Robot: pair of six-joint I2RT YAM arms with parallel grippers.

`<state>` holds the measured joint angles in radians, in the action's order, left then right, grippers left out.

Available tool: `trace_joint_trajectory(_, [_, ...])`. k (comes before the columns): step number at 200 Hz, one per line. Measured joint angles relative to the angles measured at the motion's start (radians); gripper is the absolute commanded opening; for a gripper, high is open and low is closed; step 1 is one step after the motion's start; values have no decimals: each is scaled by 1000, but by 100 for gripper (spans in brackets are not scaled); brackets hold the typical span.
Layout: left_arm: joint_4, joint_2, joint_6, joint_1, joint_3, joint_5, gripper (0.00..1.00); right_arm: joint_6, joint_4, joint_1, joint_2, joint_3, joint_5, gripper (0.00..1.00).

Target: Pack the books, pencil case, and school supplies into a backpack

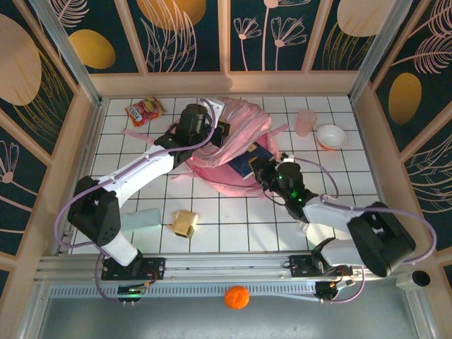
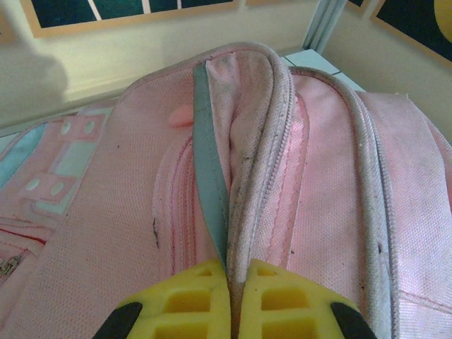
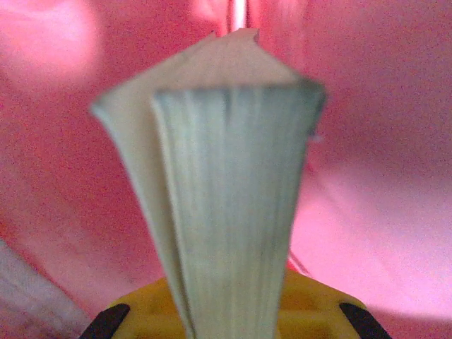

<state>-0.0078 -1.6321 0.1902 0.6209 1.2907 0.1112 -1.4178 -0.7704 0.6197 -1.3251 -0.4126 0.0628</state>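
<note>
Bright, even light; right-wrist view blurred

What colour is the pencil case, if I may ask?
The pencil case is pale mint green, best in the top view.

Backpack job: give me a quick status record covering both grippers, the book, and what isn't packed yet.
left gripper: shut on the rim of the backpack opening
right gripper: shut on the book, page edges toward its camera
book position: partly in the backpack's mouth, pink lining around it
pencil case: on the table, not packed
tan box: on the table beside the pencil case, apart from it, not packed
</note>
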Motion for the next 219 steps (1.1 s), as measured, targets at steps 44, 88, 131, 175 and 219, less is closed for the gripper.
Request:
trace_joint_trajectory(44, [0, 0, 6, -1, 2, 43, 0, -24, -180, 10, -225, -130, -32, 0])
trace_joint_trajectory(88, [4, 0, 22, -3, 2, 64, 0, -49, -227, 10, -494, -311, -45, 0])
trace_joint_trajectory(131, [4, 0, 25, -5, 2, 64, 0, -55, -161, 6, -634, -417, -46, 23])
trace_joint_trajectory(175, [4, 0, 21, -6, 2, 55, 0, -56, -56, 3, -661, -457, -43, 47])
trace_joint_trajectory(219, [3, 10, -13, -6, 2, 25, 0, -53, -4, -10, -541, -353, -9, 60])
